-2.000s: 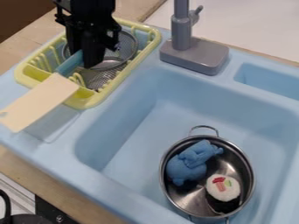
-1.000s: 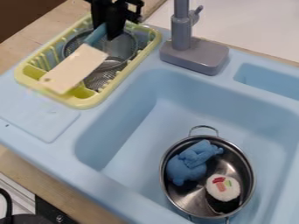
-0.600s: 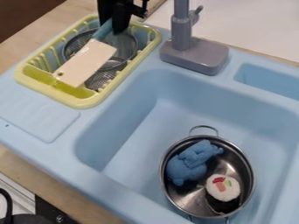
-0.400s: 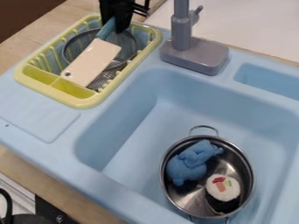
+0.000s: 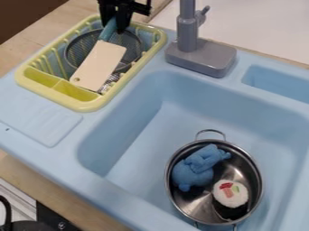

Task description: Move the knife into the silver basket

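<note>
Here, gripper: it hangs over the far part of the yellow dish rack, and its fingers are closed on the handle of the toy knife.
Toy knife: its teal handle is between the fingers, and the cream blade slants down from them, over the strainer; the end with the small hole is lowest.
Mesh strainer: silver, just below the fingers, inside the rack, partly covered by the blade. If the blade touches it, I cannot tell.
Faucet: grey, upright, to the right of the fingers.
Sink: light blue, below and to the right of the fingers.
Metal pot: in the sink, well apart from the fingers, with a blue toy and a sushi toy inside.
Surface: wooden, to the left of the fingers, beyond the rack.
</note>
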You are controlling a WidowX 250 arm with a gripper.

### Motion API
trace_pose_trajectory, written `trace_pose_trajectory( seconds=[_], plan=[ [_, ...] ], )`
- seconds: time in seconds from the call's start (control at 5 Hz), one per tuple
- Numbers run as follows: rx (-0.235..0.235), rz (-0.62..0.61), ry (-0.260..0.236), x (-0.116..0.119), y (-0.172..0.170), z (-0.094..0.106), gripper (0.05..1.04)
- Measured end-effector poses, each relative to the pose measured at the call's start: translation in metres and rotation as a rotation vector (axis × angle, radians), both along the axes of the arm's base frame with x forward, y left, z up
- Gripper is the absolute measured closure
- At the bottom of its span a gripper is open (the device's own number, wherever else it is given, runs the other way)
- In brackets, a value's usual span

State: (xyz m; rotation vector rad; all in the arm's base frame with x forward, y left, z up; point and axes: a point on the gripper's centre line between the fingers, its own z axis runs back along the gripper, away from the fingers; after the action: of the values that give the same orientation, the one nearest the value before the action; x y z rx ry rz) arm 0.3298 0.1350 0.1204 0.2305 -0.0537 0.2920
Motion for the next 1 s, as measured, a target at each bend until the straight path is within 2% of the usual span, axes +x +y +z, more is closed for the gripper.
trace_pose_trajectory(
  seconds=[0.2,0.4,0.6,0.8,1.0],
  plan=[
    [0.012,0.044,0.001,-0.002,0.005,0.004,0.855],
    [0.019,-0.011,0.068,0.004,0.008,0.011,0.855],
    [-0.002,-0.076,0.172,0.014,0.003,0.013,0.855],
    [0.002,-0.224,0.232,0.026,-0.011,0.009,0.855],
    [0.056,-0.444,0.224,0.030,-0.042,0.002,0.855]
  ],
)
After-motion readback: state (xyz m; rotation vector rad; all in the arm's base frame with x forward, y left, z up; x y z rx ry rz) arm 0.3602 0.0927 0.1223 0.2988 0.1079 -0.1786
